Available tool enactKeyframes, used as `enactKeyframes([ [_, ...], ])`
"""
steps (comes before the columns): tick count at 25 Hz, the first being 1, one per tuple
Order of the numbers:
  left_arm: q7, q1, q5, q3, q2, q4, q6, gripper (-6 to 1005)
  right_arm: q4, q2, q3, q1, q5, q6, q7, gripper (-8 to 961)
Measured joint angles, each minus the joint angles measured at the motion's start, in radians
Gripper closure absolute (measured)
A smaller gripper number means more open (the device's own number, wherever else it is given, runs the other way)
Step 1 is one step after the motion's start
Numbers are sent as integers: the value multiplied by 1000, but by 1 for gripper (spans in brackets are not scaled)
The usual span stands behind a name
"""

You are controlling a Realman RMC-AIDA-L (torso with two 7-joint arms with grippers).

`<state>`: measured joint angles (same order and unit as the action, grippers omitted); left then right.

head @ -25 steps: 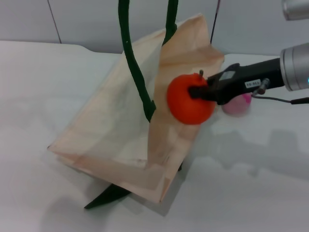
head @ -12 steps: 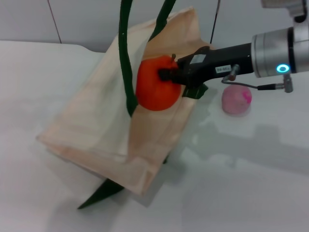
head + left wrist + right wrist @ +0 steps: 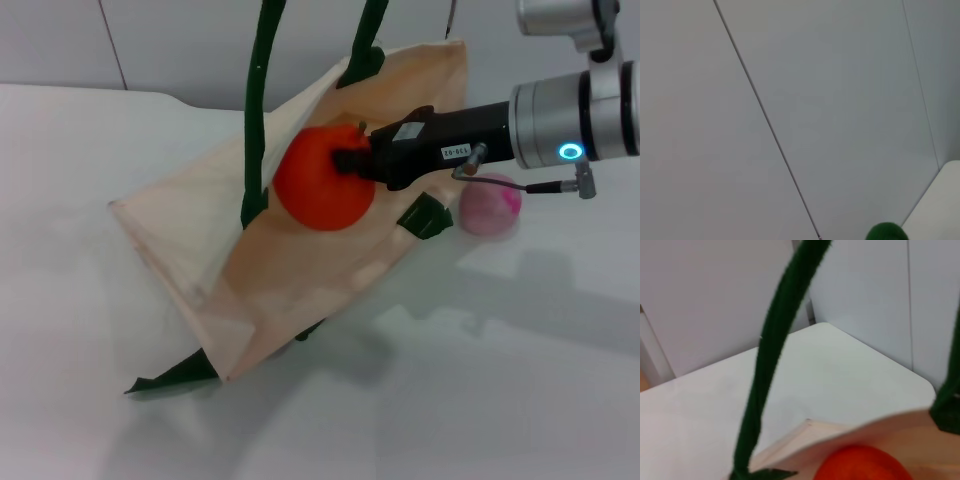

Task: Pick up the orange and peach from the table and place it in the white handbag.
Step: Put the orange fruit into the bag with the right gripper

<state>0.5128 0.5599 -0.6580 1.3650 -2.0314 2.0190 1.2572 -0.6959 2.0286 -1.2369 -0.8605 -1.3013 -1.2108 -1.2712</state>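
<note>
The right gripper (image 3: 352, 160), clamped on the orange (image 3: 322, 190) at the white handbag (image 3: 290, 250) mouth, risks dropping it onto the tabletop (image 3: 500, 350) if the fabric sags; the left gripper isn't visible.

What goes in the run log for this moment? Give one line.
right end effector: holding orange at white handbag mouth | peach: on table | left end effector: out of view

Orange (image 3: 322, 190) at tilted white handbag (image 3: 300, 270) mouth; pink peach (image 3: 489, 204) on table beside.
</note>
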Motion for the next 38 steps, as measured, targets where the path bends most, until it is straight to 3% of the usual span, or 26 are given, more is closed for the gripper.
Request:
enactKeyframes([
  [16, -17, 0, -3, -2, 0, 4, -3, 878, 108, -6, -9, -63, 0, 27, -17, 891],
  [22, -23, 1, 0, -5, 0, 6, -3, 877, 118, -10, -8, -67, 4, 38, -12, 812],
  [31, -52, -2, 47, -8, 0, 6, -3, 878, 131, -12, -11, -78, 4, 62, -3, 413],
  [33, -53, -7, 51, -11, 0, 6, -3, 878, 133, -21, -7, -74, 4, 61, 6, 329],
  [38, -54, -25, 58, -26, 1, 6, -4, 878, 129, -48, -7, -54, 40, 51, 53, 230],
])
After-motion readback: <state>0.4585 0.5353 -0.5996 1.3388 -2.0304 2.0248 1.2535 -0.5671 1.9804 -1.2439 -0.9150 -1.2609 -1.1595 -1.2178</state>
